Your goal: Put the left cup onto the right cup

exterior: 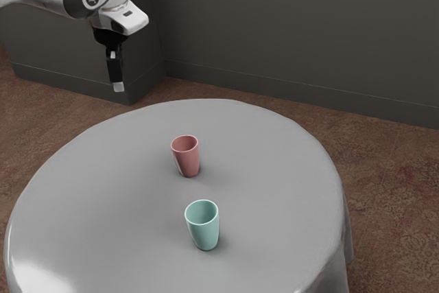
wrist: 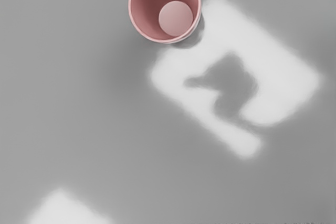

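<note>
The pink cup (exterior: 185, 155) looks light, stiff and slick, so I'd pinch one rim wall; I can't tell if the gripper (exterior: 118, 86) is spread.

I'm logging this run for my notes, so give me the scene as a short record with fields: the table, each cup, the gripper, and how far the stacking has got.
table: round table under a grey cloth
pink cup: upright, empty, near the table's middle
teal cup: upright, nearer the exterior camera than the pink cup, apart from it
gripper: high up at the exterior view's left, beyond the table's far edge, carrying nothing
stacking: not done; both cups stand on the cloth
</note>
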Available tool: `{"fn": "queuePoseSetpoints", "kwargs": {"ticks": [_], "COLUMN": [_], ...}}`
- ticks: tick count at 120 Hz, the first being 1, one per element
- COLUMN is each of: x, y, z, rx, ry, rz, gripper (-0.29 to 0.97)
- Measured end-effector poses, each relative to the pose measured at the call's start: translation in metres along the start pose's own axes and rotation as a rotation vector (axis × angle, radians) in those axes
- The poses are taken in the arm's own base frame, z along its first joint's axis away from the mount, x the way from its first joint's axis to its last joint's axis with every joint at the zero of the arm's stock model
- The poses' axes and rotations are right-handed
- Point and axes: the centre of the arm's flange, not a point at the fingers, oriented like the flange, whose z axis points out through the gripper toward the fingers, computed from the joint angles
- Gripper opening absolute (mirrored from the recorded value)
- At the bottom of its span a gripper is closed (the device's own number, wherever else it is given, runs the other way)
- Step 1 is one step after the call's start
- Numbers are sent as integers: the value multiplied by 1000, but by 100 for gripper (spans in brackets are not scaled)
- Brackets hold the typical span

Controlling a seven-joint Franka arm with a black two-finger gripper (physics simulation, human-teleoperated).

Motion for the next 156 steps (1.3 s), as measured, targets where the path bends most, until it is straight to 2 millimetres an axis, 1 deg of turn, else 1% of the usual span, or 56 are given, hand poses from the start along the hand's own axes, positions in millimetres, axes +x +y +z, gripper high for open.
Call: {"fn": "queuePoseSetpoints", "kwargs": {"ticks": [12, 22, 32, 55, 91, 118, 139, 156], "x": [1, 3, 10, 33, 56, 70, 81, 86], "y": [1, 1, -3, -13, -24, -26, -25, -26], "z": [0, 6, 21, 59, 115, 146, 165, 180], "rx": [-7, -19, -29, -25, -36, -56, -64, -70], "ry": [3, 8, 8, 13, 3, -2, -8, -12], "rz": [5, 7, 12, 34, 75, 102, 124, 134], "gripper": [68, 68, 68, 68, 68, 68, 68, 68]}}
